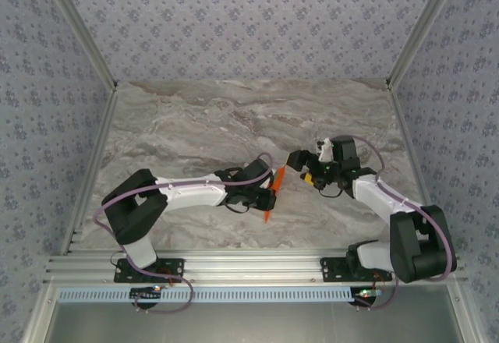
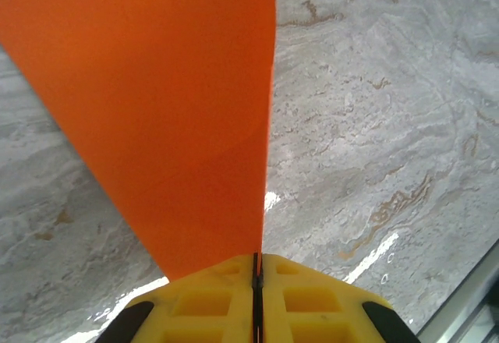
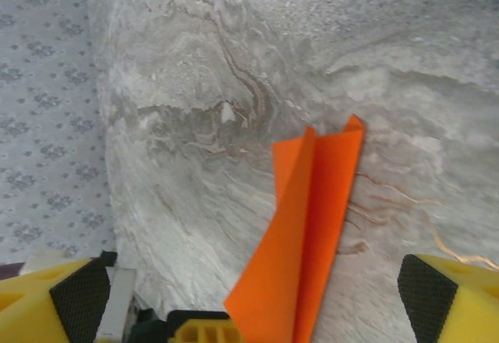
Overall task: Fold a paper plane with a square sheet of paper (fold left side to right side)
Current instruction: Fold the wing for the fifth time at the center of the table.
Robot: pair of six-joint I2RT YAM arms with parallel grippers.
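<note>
The folding looks all but done: the orange paper is no flat square but a slim pointed plane (image 1: 273, 192), its layers creased along a centre line, with two flaps and a short keel showing at the wide end in the right wrist view. The left tool (image 2: 255, 281) is shut on the plane, its yellow fingers (image 2: 203, 304) pressed together on the narrow end, so the paper fans out from them as a broad orange wedge. The right tool (image 1: 299, 160) stands wide and holds nothing; its fingers (image 3: 440, 296) sit far apart at either side of its own view, with the plane apart from both. In the top view the plane lies between the two tools, over the middle of the marble bench (image 1: 195, 125), nearer the front edge than the back. It seems to be held clear of the surface, though I cannot tell this for certain. What is left, by my judgement, is little: perhaps sharpening a crease or spreading the wings, then setting the plane down and letting go. By count there is one plane, no second sheet, two arms (image 1: 195, 191), two tools and one bench.
</note>
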